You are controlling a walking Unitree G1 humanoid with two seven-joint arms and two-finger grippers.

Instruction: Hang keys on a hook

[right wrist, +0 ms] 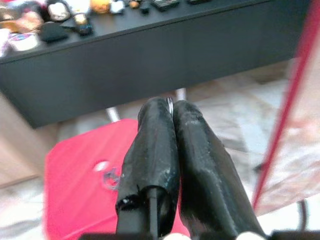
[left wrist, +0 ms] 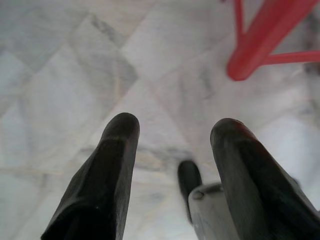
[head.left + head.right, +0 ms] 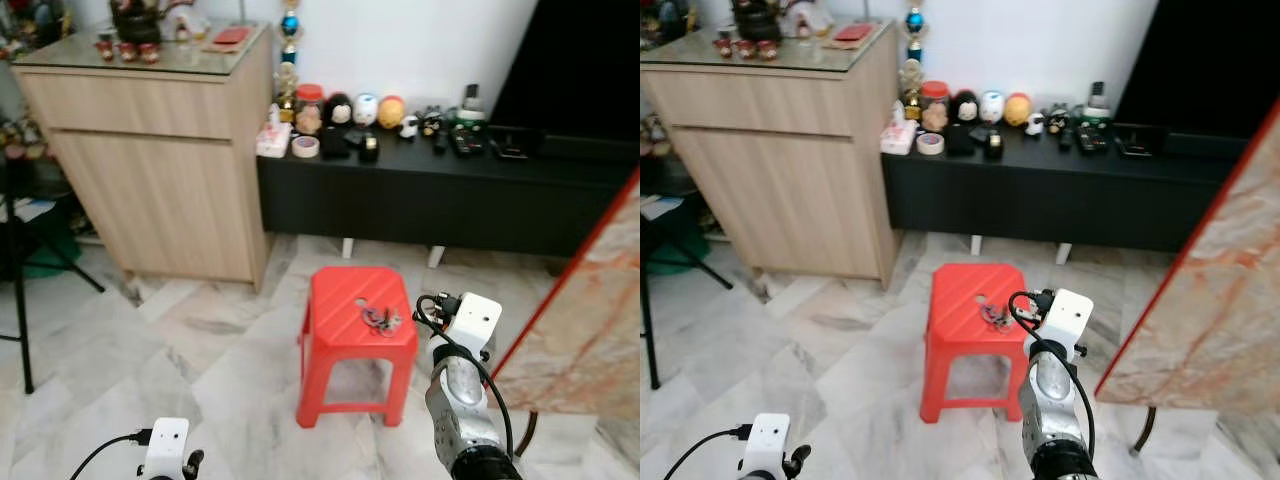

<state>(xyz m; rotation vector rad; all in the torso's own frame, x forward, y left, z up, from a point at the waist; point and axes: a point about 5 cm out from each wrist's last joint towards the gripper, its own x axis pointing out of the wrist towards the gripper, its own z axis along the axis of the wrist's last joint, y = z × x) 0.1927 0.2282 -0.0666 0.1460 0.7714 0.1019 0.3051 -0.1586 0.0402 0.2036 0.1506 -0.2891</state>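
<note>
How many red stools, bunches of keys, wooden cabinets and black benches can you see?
Stool: 1
Keys: 1
Cabinet: 1
Bench: 1
Total: 4

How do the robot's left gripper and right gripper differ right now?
The left gripper has its two black fingers spread apart, while the right gripper has its fingers pressed shut with a small metal item between them. The left points down at bare marble floor; the right aims toward the black bench.
</note>
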